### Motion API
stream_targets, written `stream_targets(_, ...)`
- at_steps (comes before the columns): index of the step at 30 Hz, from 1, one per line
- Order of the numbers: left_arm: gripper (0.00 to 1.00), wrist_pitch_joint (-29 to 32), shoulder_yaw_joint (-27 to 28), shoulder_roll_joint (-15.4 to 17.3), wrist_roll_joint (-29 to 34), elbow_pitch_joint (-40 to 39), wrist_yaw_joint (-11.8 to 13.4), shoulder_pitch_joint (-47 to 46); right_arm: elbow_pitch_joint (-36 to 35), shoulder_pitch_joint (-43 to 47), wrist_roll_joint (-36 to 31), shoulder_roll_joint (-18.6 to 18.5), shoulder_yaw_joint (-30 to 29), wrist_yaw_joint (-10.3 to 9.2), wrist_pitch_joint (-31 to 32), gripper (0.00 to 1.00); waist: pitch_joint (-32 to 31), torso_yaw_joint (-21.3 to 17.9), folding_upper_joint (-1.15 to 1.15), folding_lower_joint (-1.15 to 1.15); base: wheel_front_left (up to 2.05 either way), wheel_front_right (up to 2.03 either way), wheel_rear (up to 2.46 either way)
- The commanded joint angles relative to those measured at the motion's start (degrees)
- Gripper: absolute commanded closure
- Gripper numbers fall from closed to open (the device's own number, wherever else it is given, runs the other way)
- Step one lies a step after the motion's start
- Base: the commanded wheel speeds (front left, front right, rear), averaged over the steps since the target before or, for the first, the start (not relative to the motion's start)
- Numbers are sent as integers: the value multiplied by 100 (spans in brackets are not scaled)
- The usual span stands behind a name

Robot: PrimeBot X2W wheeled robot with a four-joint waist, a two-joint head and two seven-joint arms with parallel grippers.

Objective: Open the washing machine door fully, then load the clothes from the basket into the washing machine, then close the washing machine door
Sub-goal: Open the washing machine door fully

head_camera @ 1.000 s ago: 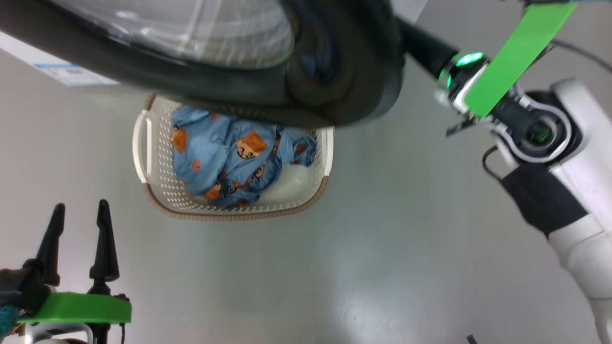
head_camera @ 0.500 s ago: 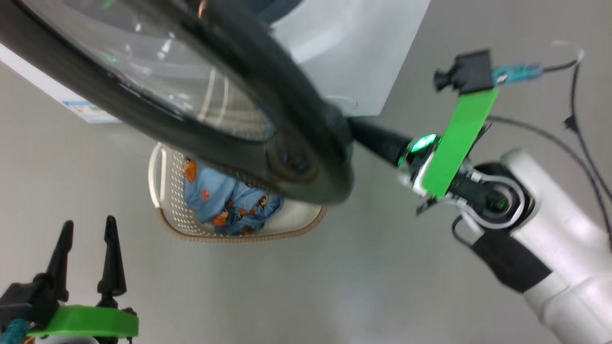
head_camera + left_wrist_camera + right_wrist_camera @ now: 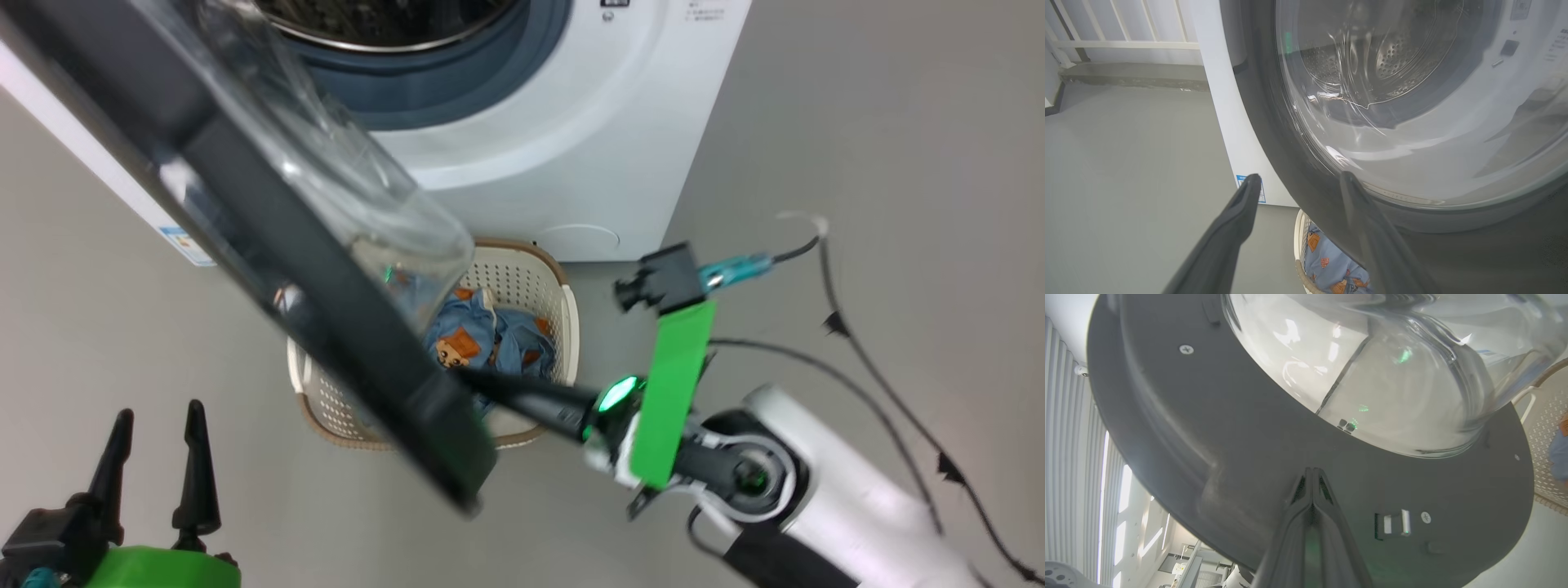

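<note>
The washing machine (image 3: 571,122) stands at the top of the head view with its steel drum (image 3: 392,16) uncovered. The washing machine door (image 3: 326,318) is swung out and seen edge-on, its glass bowl (image 3: 351,188) bulging toward the machine. My right gripper (image 3: 461,377) is shut on nothing, with its tips pressed against the door's dark grey inner side (image 3: 1249,457) just below the glass. The basket (image 3: 567,327) sits on the floor under the door, with the light-blue clothes (image 3: 490,347) inside. My left gripper (image 3: 159,412) hangs open at the lower left, on the door's glossy outer side (image 3: 1274,134).
Black cables (image 3: 882,392) trail over the grey floor at the right. A blue label sticker (image 3: 188,245) marks the machine's left side. A white railing (image 3: 1126,41) and a low kerb lie behind, left of the machine. The door latch (image 3: 1392,524) sits right of my right fingertips.
The head view has tilted up, bringing the machine's front into sight. The door has swung wider, from broadside to edge-on, with my shut right gripper following against its inner side. The left gripper stays open.
</note>
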Motion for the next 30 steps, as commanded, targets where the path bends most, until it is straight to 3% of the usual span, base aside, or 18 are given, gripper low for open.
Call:
stream_targets(1,0,-37,176,84,-10,-104,-9,11,-251,175,21,226,114,33,34,100,-138,70,0,0,0,0,0)
stream_targets(15,0,-37,-46,83,-97,-40,111,119,-189,790,-11,936,502,33,80,100,-558,385,0,0,0,0,0)
stream_targets(30,0,-37,-348,83,-167,42,274,313,179,1158,144,1136,387,33,-663,100,-961,578,0,0,0,0,0)
